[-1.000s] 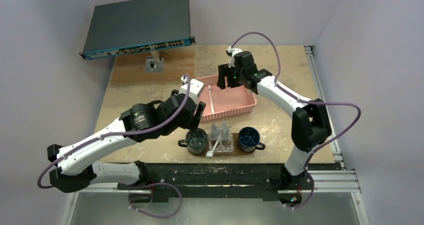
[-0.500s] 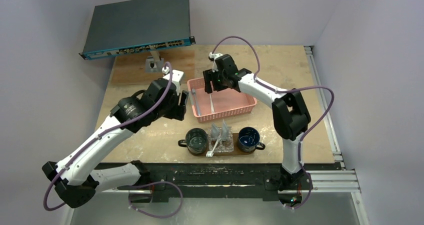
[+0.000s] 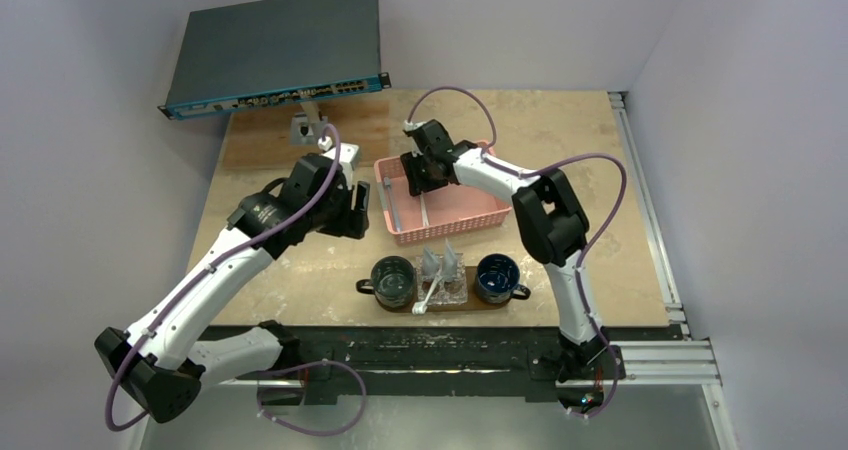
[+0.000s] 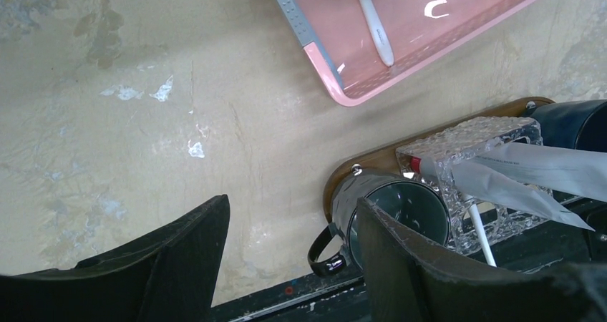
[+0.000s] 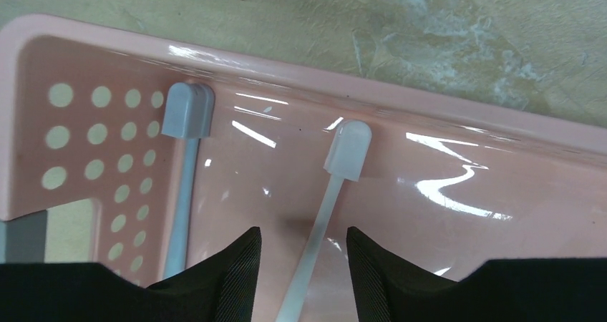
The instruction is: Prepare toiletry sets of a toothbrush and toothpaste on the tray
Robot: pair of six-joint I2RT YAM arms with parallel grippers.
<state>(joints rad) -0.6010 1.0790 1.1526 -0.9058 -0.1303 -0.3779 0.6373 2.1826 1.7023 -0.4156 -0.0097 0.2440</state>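
Note:
The brown tray (image 3: 478, 306) lies at the near edge and also shows in the left wrist view (image 4: 372, 166). On it a clear glass holder (image 3: 443, 288) holds two silver tubes (image 3: 441, 261) and one white toothbrush (image 3: 429, 297). A second white toothbrush (image 5: 331, 193) lies in the pink basket (image 3: 470, 215). My right gripper (image 5: 304, 247) is open low in the basket, with its fingers on either side of this toothbrush's handle. My left gripper (image 4: 292, 222) is open and empty above the table, left of the basket.
A dark green-grey mug and a dark blue one (image 3: 393, 280) (image 3: 497, 277) stand on the tray's ends. A grey-blue toothbrush (image 5: 182, 179) lies along the basket's perforated left wall. A network switch (image 3: 275, 50) sits on a stand at the back left.
My right gripper has moved left and down into the basket, over the white toothbrush. My left arm has drawn back to the left, away from the basket.

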